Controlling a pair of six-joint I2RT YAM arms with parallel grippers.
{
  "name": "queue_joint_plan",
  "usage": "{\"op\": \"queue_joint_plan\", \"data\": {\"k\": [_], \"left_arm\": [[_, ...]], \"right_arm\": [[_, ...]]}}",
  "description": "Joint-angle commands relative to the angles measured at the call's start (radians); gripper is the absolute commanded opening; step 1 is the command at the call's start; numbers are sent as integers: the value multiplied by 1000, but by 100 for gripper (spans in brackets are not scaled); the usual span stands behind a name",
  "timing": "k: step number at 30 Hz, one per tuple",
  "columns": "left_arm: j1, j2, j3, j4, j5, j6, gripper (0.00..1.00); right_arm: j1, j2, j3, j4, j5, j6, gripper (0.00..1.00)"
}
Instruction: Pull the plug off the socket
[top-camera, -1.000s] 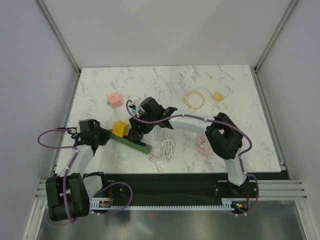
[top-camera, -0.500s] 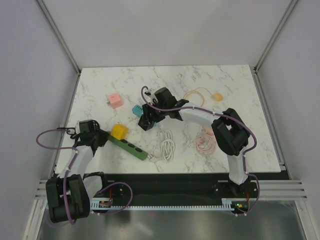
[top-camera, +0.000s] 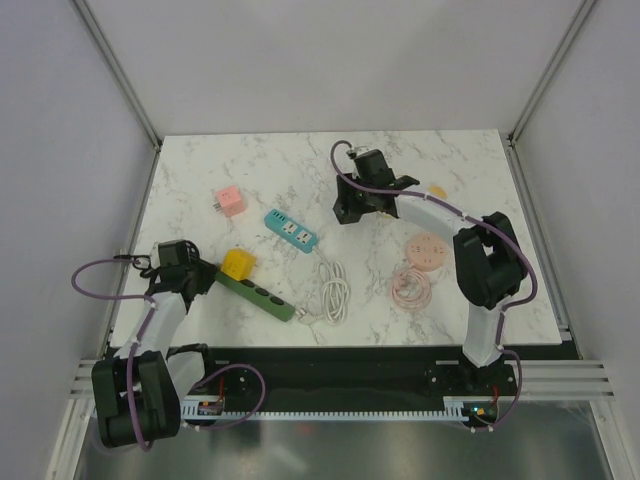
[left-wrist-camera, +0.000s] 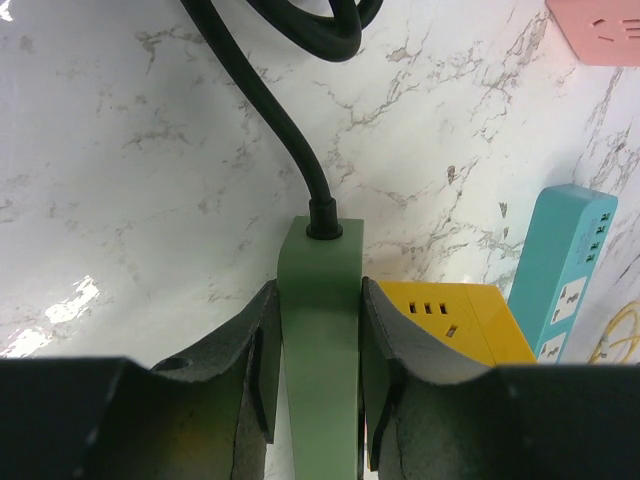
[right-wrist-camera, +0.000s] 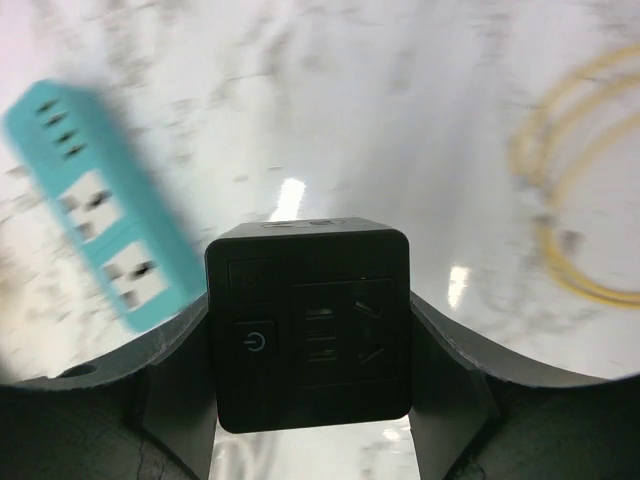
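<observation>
My left gripper (top-camera: 200, 272) is shut on the cord end of the green power strip (top-camera: 258, 294), which lies flat on the table; in the left wrist view the jaws press both sides of the strip (left-wrist-camera: 320, 330). A yellow cube plug (top-camera: 238, 263) sits at the strip beside my fingers and also shows in the left wrist view (left-wrist-camera: 450, 320). My right gripper (top-camera: 347, 208) is at the back middle, far from the strip, shut on a black cube plug (right-wrist-camera: 310, 325) held above the table.
A teal power strip (top-camera: 291, 230) lies mid-table, a pink cube (top-camera: 230, 201) at the back left, a white coiled cable (top-camera: 333, 294) at the front. A pink round socket (top-camera: 425, 250) and pink coil (top-camera: 409, 291) lie to the right, a yellow cable (right-wrist-camera: 590, 200) farther back.
My right gripper has carried the black cube plug from the green strip up and back to the right. The teal strip and pink round socket are now uncovered. The left arm has not moved.
</observation>
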Motion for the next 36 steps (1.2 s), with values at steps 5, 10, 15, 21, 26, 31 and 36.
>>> {"op": "queue_joint_plan", "data": {"k": [5,10,15,21,26,31,36], "left_arm": [[4,1,-4,-20,-70,58,2],[3,0,-4,-19,-67,58,2],[3,-3,-7,-19,-66,57,2],[3,-3,-7,-19,-66,57,2],[3,-6,-7,-20,-64,58,2],[3,-3,-7,-19,-63,57,2],[3,-5,-7,-20,-63,58,2]], "right_arm": [[-134,-92,-90,-38,222,12,1],[-157,-150,-217,34,253,33,12],[-159,-175,-283,74,244,44,24],[-159,-182,-310,91,222,46,46],[-162,-201,-308,88,229,41,79],[-164,-218,-254,18,255,20,98],[-161,-265,-190,-31,299,6,98]]}}
